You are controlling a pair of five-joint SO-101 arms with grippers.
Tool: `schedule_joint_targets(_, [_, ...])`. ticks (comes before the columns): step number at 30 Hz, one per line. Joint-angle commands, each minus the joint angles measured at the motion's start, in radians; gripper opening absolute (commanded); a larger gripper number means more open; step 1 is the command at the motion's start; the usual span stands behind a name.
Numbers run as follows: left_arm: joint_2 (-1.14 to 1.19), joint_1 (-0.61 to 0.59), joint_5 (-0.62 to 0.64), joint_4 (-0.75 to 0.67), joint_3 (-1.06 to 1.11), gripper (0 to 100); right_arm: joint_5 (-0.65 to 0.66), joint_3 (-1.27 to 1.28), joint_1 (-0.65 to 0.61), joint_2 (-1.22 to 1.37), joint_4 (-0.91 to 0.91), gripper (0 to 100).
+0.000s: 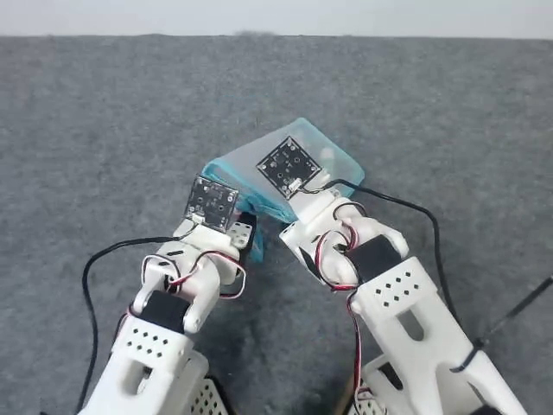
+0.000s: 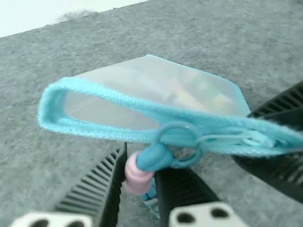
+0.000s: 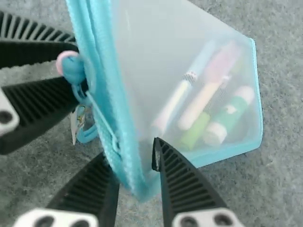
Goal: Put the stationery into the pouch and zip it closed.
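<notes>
The translucent blue pouch [image 1: 327, 157] lies tilted between both arms, with pens and markers [image 3: 208, 111] visible inside it. My left gripper [image 2: 142, 165] is shut on the zipper pull [image 2: 150, 157], a blue tab with a pink bead [image 2: 135, 176]. The slider [image 2: 177, 135] sits partway along the zipper tape, and the mouth still gapes on one side of it. At the other end of that tape, my right gripper [image 3: 130, 153] is shut on the pouch's edge [image 3: 135, 182]. In the high view the left gripper [image 1: 251, 235] sits at the pouch's near corner.
Grey felt [image 1: 95, 130] covers the table all around. Black cables [image 1: 406, 207] trail from both arms near the front.
</notes>
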Motion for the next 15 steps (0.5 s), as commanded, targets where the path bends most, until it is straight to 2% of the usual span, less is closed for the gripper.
schedule_joint_targets(1, [-0.035, -0.051, 0.015, -0.04, -0.033, 1, 0.018, 0.009, 0.042, -0.008, 0.004, 0.6])
schedule_joint_targets(6, [-0.035, -0.052, 0.015, -0.04, -0.031, 1, 0.051, 0.011, 0.047, -0.008, 0.008, 0.6])
schedule_joint_targets(15, [-0.035, -0.132, 0.015, -0.04, -0.036, 1, 0.08, 0.037, 0.159, -0.008, 0.001, 0.6])
